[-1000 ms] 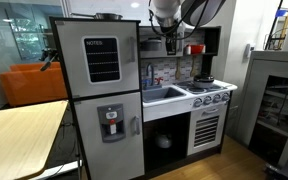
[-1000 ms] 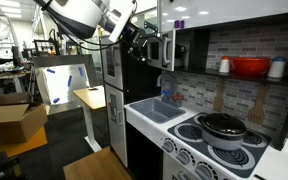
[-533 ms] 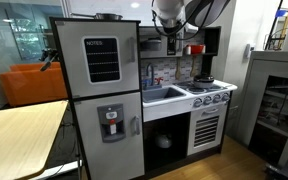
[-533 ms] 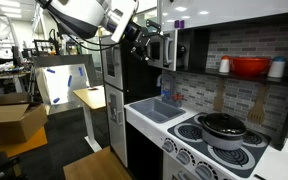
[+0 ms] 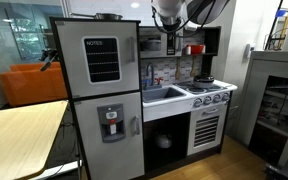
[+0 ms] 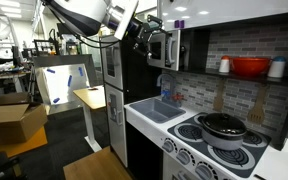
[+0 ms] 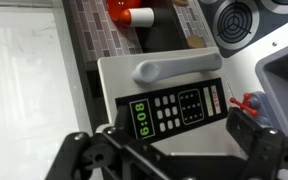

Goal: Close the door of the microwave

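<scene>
Door (image 7: 162, 100) of microwave (image 6: 189, 48) sits directly ahead of pincer (image 7: 169, 150), which is spread wide. Beyond: red bowl (image 7: 119, 8), white cup (image 7: 141, 15), stove burner (image 7: 234, 22). Door silver-grey, bar handle (image 7: 177, 69), keypad (image 7: 174, 110) reading 6:08.

Wrist view: I read one green display (image 7: 141, 118) on the door (image 7: 169, 88), at 7 o'clock from its handle (image 7: 174, 70). The digits lie sideways and read 6:08. The keypad (image 7: 179, 107), at 3 o'clock of the display, carries marks too small to read. In an exterior view, the dark panel (image 5: 100, 62) on the upper fridge door (image 5: 126, 60) is headed NOTES.
</scene>
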`<state>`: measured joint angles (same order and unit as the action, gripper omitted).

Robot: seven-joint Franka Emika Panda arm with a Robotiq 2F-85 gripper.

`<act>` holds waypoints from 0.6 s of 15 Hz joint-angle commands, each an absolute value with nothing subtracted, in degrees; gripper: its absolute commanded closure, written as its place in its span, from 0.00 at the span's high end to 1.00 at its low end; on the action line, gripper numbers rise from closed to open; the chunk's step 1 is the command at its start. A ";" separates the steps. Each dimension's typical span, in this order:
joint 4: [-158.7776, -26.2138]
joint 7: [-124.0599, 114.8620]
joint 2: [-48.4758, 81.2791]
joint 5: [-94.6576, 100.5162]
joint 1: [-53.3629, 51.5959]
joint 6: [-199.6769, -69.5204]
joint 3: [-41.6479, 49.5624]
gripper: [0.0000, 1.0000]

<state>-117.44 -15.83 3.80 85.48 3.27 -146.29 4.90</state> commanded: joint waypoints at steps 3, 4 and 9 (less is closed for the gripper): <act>-113.54 -17.22 7.29 88.00 3.97 -149.33 4.79 1.00; -112.88 -17.26 8.07 87.96 3.98 -149.59 4.78 1.00; -110.00 -17.30 11.42 87.63 3.73 -150.72 5.25 1.00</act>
